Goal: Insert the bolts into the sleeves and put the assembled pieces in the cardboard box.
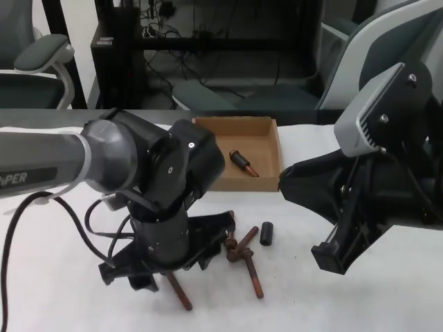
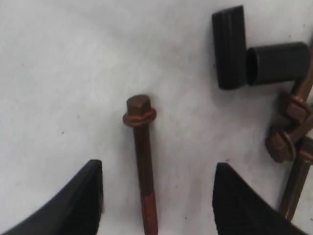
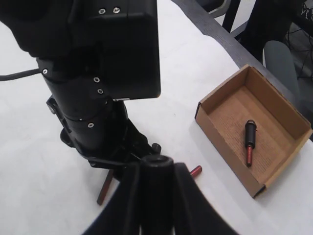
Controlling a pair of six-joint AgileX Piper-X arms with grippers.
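My left gripper stands open and low over the white table, its fingers on either side of a copper bolt that lies flat; the same bolt pokes out below the left arm. Two black sleeves lie just beyond, beside a cluster of more bolts. My right gripper is shut on a black sleeve, held above the table to the right of the bolts. The cardboard box holds one assembled piece.
The box sits at the back middle of the white table, beyond the left arm. Loose bolts and a sleeve lie between the two arms. Chairs and a dark rack stand behind the bench.
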